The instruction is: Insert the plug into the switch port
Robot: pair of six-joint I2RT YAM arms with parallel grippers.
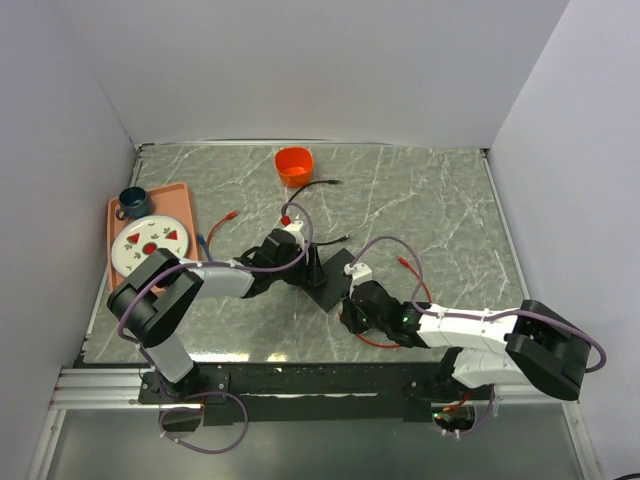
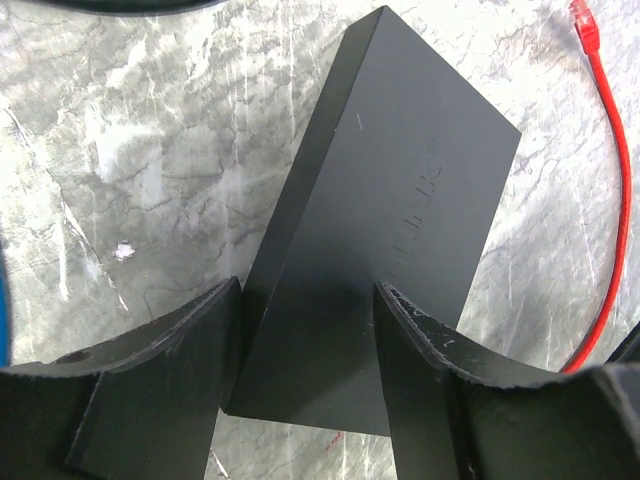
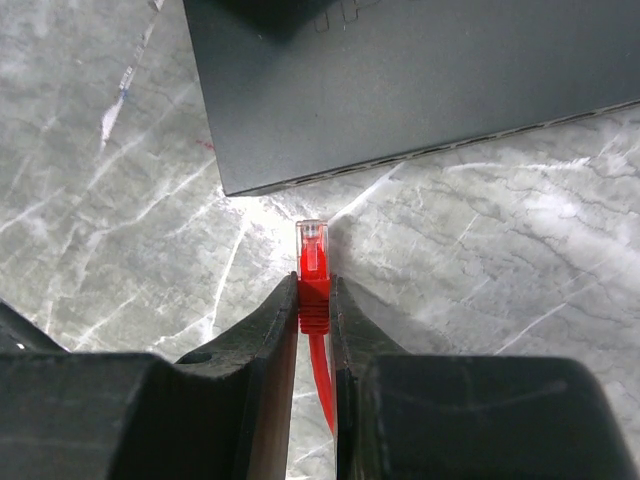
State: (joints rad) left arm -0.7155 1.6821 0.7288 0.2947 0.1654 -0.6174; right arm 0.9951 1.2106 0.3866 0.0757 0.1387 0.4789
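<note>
Toward the near edge of the marble-patterned table (image 1: pixel 450 200), around its middle, the right gripper (image 3: pixel 315 285) is seen pressed together on the red boot of the plug (image 3: pixel 314 258). The plug's clear tip is left free ahead of the fingertips. It is pointed at a narrow edge of the flat matte-black box (image 3: pixel 400 80), close to one corner, and is kept just apart from it. The switch port cannot be made out, since that edge is shown only as a thin strip. A red cable (image 2: pixel 618 200) is trailed back from the plug and looped over the table beside the box, with its other red end lying free.

The box is laid flat near the table's centre. At its left end the left gripper (image 2: pixel 308 290) is held with its jaws spread. One finger (image 2: pixel 170 370) is placed beside the box's long edge and the other is seen over its top face. Whether the box is touched cannot be told.

Along the left edge a salmon tray (image 1: pixel 182 193) is set, carrying a white plate (image 1: pixel 148 242) and a dark blue mug (image 1: pixel 132 203). Close to the far edge an orange cup (image 1: pixel 293 163) is stood, with a black cable (image 1: pixel 322 184) lying just beside it.
</note>
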